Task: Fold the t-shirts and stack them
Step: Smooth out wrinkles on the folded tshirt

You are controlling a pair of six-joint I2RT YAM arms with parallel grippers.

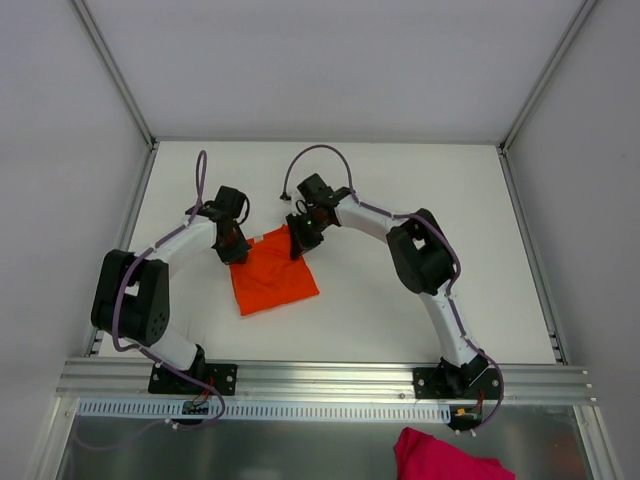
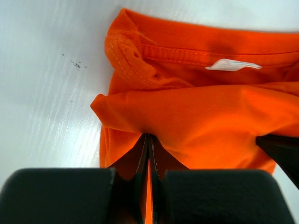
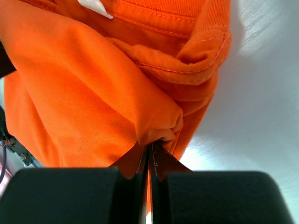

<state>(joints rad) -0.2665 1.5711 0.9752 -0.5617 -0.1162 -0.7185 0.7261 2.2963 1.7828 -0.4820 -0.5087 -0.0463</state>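
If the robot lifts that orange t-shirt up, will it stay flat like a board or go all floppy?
Probably floppy: the orange t-shirt bunches into soft folds where the left gripper and right gripper pinch it. Lifted, it would likely sag between them. The fabric looks thin, so it is probably light too.

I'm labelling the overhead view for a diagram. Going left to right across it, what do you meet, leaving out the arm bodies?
left gripper → orange t-shirt → right gripper → pink cloth at the bottom edge
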